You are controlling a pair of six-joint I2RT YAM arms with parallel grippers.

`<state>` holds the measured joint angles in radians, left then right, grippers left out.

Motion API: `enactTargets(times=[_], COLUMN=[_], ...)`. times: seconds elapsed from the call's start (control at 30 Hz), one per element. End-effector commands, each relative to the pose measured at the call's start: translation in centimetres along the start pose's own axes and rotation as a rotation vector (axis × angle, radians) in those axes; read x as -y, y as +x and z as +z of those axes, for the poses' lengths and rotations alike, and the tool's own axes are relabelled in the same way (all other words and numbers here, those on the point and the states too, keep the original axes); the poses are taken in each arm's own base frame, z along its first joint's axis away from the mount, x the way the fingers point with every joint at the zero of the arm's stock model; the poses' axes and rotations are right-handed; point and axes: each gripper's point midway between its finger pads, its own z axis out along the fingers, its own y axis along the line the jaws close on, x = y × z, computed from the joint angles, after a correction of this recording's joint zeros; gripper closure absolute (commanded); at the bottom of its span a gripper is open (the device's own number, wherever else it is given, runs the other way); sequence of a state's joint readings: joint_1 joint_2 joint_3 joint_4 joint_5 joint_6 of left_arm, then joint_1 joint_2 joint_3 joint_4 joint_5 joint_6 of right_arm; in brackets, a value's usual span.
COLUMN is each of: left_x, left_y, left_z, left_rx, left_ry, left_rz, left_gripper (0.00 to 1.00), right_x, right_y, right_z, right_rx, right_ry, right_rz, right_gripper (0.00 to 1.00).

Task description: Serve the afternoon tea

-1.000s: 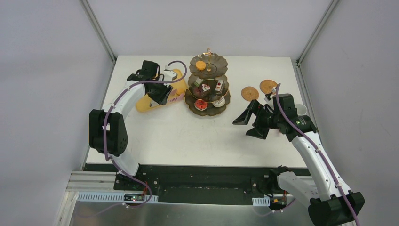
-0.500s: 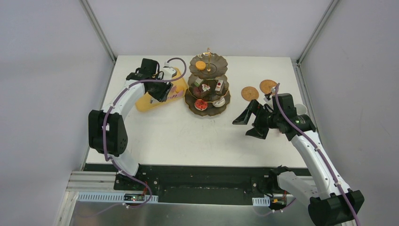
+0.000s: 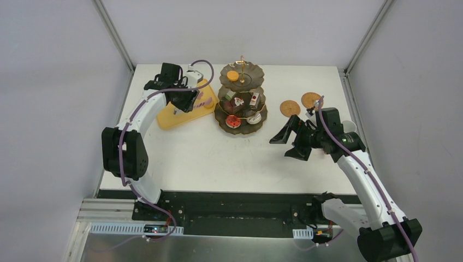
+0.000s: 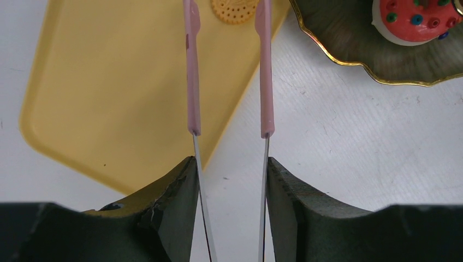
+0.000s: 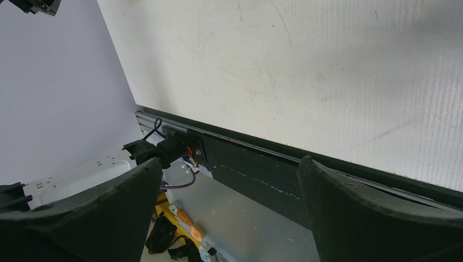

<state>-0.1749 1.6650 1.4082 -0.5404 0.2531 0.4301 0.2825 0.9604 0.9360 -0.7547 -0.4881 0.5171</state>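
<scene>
The dark three-tier stand (image 3: 241, 101) with a gold rod holds an orange cookie (image 3: 233, 76) on top and small cakes below. In the left wrist view its bottom tier (image 4: 349, 43) carries a red-topped cake (image 4: 417, 19). My left gripper (image 3: 183, 99) (image 4: 230, 164) is shut on pink-tipped metal tongs (image 4: 192, 82), whose open tips point at an orange cookie (image 4: 235, 10) on the yellow tray (image 4: 109, 82). My right gripper (image 3: 289, 143) (image 5: 229, 164) is open and empty, above the table to the right of the stand. Two woven coasters (image 3: 290, 108) (image 3: 310, 100) lie at the back right.
The yellow tray (image 3: 174, 115) lies left of the stand. A pale cup (image 3: 350, 126) shows partly behind my right arm near the table's right edge. Grey walls close in on three sides. The right wrist view shows the table's front edge (image 5: 327, 158).
My left gripper with the tongs has drawn back over the yellow tray. The right arm has barely moved.
</scene>
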Motion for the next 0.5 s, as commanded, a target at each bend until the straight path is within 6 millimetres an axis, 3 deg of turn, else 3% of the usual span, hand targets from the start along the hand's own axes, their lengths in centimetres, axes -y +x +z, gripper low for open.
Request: enactTargets(times=[0.0,0.47], left_x=[-0.6,0.6], left_y=[-0.9,0.0], left_z=[0.2,2.5], left_rx=[0.0,-0.059], left_ry=[0.01,0.04], left_rz=[-0.007,0.018], left_gripper=[0.54,0.54], right_x=[-0.9,-0.8], right_y=[-0.3,-0.4], right_z=[-0.2,0.0], right_rx=[0.005,0.003], right_ry=[-0.034,-0.026], right_rz=[0.0,0.01], right_gripper=[0.01,0.01])
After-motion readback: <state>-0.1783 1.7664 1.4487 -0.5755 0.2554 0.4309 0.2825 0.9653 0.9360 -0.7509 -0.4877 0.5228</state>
